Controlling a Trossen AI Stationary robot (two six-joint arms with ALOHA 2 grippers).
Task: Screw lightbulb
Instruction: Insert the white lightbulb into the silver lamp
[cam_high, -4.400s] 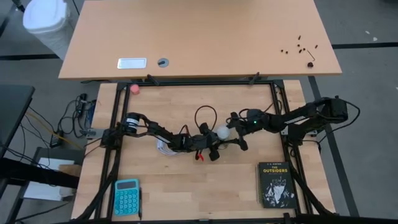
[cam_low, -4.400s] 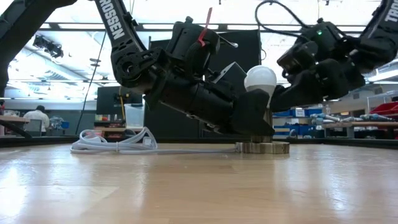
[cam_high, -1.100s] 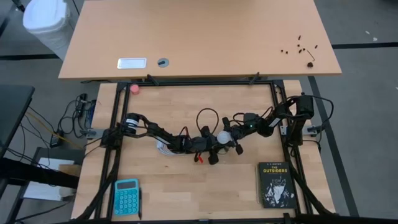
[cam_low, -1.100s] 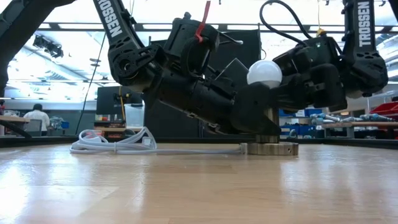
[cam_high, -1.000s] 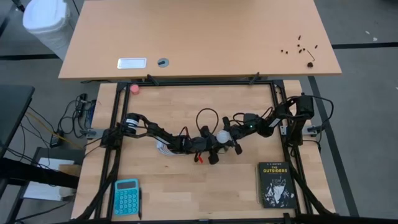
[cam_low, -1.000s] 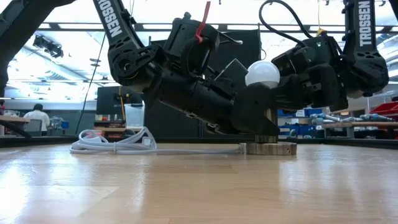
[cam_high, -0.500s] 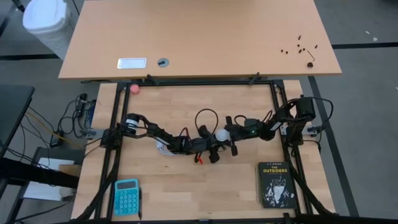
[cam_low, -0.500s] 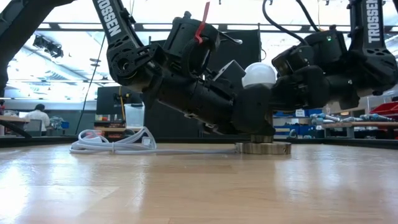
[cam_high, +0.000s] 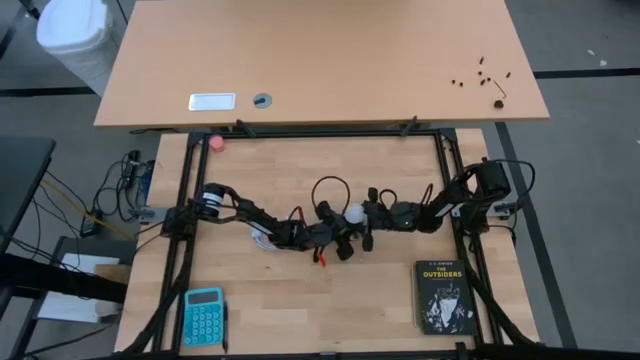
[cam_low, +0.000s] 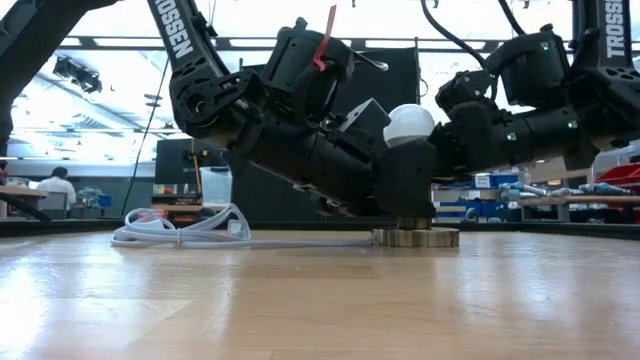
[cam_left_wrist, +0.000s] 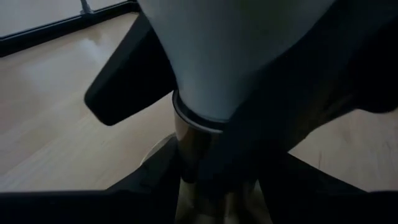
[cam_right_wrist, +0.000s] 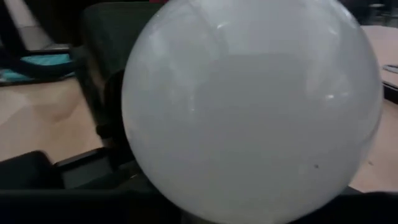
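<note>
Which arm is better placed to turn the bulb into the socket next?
Right: the right gripper sits at the lightbulb globe, while the left gripper steadies the socket below.

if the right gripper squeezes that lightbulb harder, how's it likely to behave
The lightbulb looks smooth and rounded, so it would probably slip between the right gripper fingers. Its frosted globe seems thin, likely fragile. Standing upright on the socket disc, held by the left gripper, it probably won't tip.
</note>
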